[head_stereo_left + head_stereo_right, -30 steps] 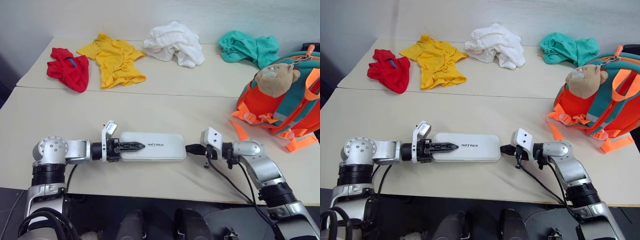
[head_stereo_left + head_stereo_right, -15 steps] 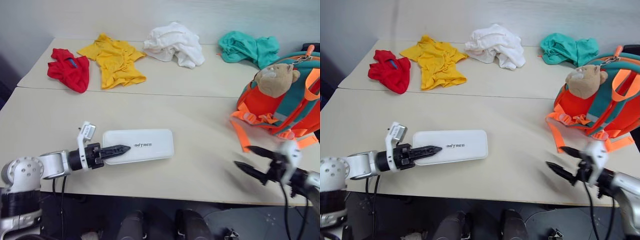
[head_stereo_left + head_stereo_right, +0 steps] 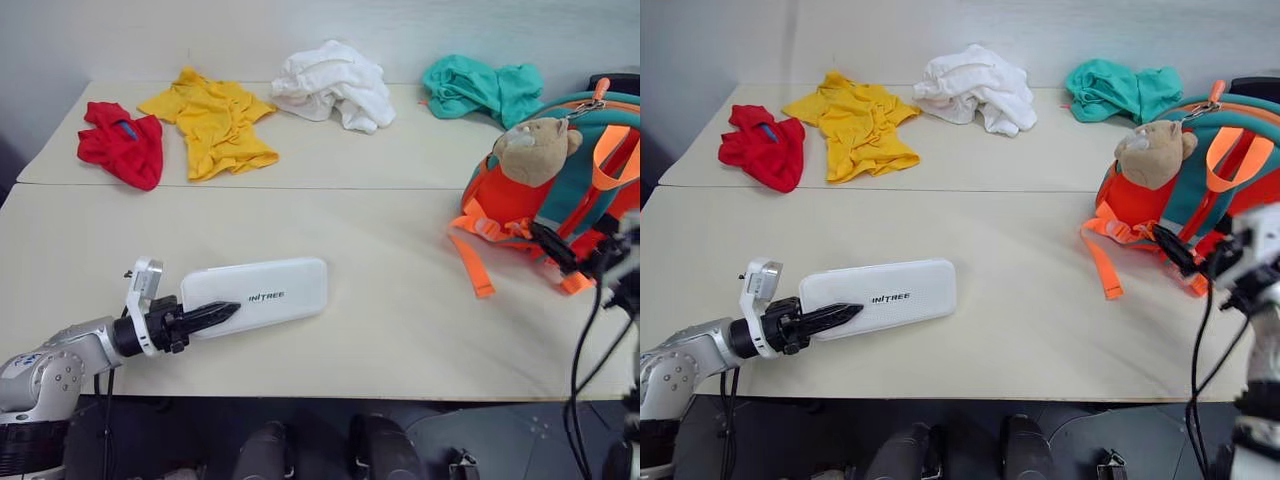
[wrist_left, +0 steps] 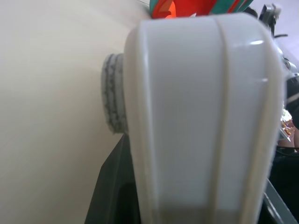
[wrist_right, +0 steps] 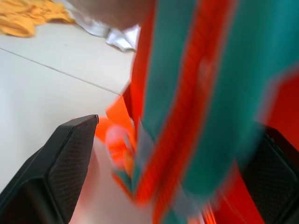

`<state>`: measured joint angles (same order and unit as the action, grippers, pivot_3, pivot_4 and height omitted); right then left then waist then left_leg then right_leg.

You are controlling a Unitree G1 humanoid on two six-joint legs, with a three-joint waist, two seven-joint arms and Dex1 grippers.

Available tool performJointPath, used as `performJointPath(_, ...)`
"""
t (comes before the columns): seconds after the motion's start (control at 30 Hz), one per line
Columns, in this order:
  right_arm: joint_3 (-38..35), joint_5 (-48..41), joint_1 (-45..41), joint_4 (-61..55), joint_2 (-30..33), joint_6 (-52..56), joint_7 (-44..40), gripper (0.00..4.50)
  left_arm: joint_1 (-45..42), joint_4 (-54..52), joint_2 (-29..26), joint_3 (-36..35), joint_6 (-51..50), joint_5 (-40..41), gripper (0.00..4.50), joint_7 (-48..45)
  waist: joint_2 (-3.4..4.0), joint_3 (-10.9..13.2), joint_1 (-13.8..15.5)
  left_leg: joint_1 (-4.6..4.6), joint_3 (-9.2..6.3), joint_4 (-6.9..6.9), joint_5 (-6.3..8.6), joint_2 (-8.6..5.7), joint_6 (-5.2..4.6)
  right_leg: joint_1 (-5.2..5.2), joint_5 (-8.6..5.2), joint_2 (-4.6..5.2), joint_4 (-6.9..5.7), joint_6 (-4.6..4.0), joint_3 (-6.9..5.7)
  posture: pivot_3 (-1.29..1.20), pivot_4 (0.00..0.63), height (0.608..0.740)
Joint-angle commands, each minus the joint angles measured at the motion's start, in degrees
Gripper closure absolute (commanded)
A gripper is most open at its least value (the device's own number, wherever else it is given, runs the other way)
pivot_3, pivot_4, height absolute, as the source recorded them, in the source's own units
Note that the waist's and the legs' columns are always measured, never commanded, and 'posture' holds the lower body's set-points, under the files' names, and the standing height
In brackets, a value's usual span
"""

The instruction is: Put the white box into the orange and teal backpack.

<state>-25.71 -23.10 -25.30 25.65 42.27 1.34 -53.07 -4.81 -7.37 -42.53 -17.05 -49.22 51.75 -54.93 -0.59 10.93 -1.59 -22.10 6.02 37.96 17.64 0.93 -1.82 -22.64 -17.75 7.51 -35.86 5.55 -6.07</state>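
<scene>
The white box (image 3: 265, 290) is a flat rounded case with dark lettering, slanted across the near left of the table. My left gripper (image 3: 207, 317) is shut on its left end, one black finger lying over the top. In the left wrist view the box (image 4: 205, 116) sits right against the camera. The orange and teal backpack (image 3: 585, 185) stands at the right with its tan bear head (image 3: 535, 150) facing me. My right gripper (image 5: 173, 158) is open at the backpack's front lower side, its fingers (image 5: 70, 154) wide on either side of an orange and teal strap.
Red (image 3: 120, 145), yellow (image 3: 212, 120), white (image 3: 335, 85) and teal (image 3: 475, 88) garments lie along the far table. A seam (image 3: 300, 187) divides the two tabletops. Loose orange straps (image 3: 470, 255) trail from the backpack onto the table. The front edge is just below the box.
My right gripper left the box's right end, opened, and swung right and up to the backpack. The left gripper drew the box to the left and slanted it.
</scene>
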Motion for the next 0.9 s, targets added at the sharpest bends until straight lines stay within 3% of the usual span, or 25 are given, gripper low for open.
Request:
performJointPath(0.03,3.2,-0.3,-5.9,2.9,-0.9,-1.2,-2.8,0.22,-1.0,-0.8,0.8,-2.1,2.1,0.5,3.26,-0.1,0.0,0.0,0.0,-0.02,0.01,0.04,-0.02,-0.01,-0.03,0.0,0.0,0.0,-0.01,0.0,0.0,0.0,0.15,0.74)
performJointPath(0.1,4.0,-1.2,-8.1,3.9,-2.0,-1.6,-4.3,0.67,-1.1,-1.2,1.5,-3.2,2.4,1.0,3.26,0.7,0.0,0.0,0.1,-0.04,-0.01,0.08,-0.03,-0.02,-0.06,0.04,0.02,0.02,-0.02,0.03,-0.02,0.0,0.15,0.74)
performJointPath(0.27,6.5,-3.5,-10.3,1.0,-5.2,-0.3,-7.6,2.37,-0.9,-1.1,4.1,-8.5,2.8,3.3,3.26,4.3,0.0,0.0,0.0,-0.06,-0.06,0.1,-0.03,-0.02,-0.07,0.07,0.04,0.02,-0.1,0.08,-0.05,0.0,0.15,0.74)
performJointPath(0.5,15.1,-15.6,-5.9,-24.6,-10.6,20.2,-9.5,4.43,-3.8,6.9,7.1,-15.0,4.6,3.1,3.26,10.9,0.05,0.0,-0.3,-0.04,-0.12,0.07,-0.04,0.07,-0.03,0.06,0.04,-0.06,-0.15,0.08,-0.07,0.0,0.15,0.74)
performJointPath(0.7,20.7,-26.5,-3.2,-42.9,-13.3,32.6,-7.1,4.47,-6.9,10.5,6.8,-16.3,5.4,2.6,3.26,13.5,0.04,0.0,0.0,-0.12,-0.14,0.06,0.0,0.02,-0.03,0.02,0.05,-0.01,-0.1,0.08,-0.09,0.0,0.15,0.74)
performJointPath(0.83,21.1,-35.8,-0.7,-51.2,-10.0,41.7,-6.7,4.47,-7.7,9.9,6.5,-17.1,6.5,2.9,3.26,12.8,0.03,0.0,0.1,-0.15,-0.23,0.05,0.03,0.01,-0.01,0.03,0.05,0.01,-0.06,0.08,-0.14,0.0,0.15,0.74)
performJointPath(0.9,20.0,-39.6,1.1,-52.9,-6.8,45.6,-7.2,4.47,-8.1,7.8,7.0,-19.6,5.7,6.8,3.26,12.9,-0.03,0.0,0.2,-0.19,-0.25,0.05,0.07,0.0,-0.05,0.04,0.05,0.02,-0.03,0.09,-0.17,0.0,0.15,0.74)
